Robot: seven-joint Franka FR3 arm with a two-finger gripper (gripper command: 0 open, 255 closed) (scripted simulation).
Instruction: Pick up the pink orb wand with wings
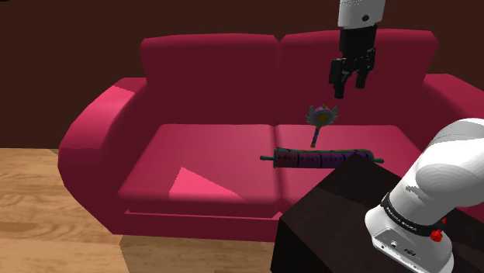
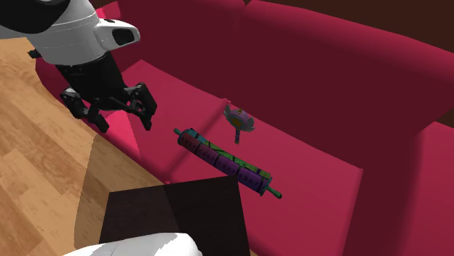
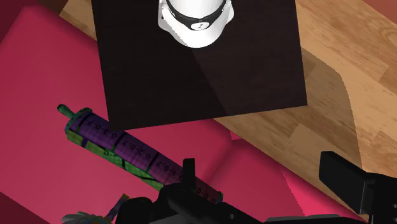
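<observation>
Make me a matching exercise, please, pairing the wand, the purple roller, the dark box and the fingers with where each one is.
Things:
1. wand
2. purple roller
3. dark box
4. fingers

Places:
A. on the wooden floor, in front of the sofa
B. in the air above the sofa seat, standing open
C. on the seat, between the wand and the box
D. on the seat, between the roller and the backrest

Pairs: 1-D, 2-C, 3-A, 4-B
</observation>
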